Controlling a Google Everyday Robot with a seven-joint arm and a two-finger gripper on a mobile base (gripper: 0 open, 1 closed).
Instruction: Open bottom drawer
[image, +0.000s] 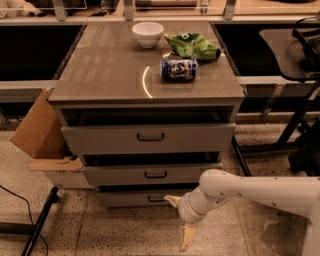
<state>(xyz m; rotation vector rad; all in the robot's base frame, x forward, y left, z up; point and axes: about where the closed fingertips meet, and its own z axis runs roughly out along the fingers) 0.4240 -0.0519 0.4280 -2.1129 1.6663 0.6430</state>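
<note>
The bottom drawer (125, 198) is the slimmest grey front, lowest in the cabinet, with a small dark loop handle (155, 199) at its centre. It stands about flush with the drawer above. My gripper (180, 220) is on a white arm that comes in from the right, low in front of the cabinet. It is open: one tan fingertip (172, 201) lies just right of the handle, close to the drawer front. The other fingertip (187, 238) points down toward the floor. The arm hides the right part of the bottom drawer.
The middle drawer (155, 174) and top drawer (150, 137) are above. A white bowl (147, 33), a green bag (192, 45) and a can (179, 69) lie on the cabinet top. A cardboard box (42, 137) stands at the left, a chair base (295, 125) at the right.
</note>
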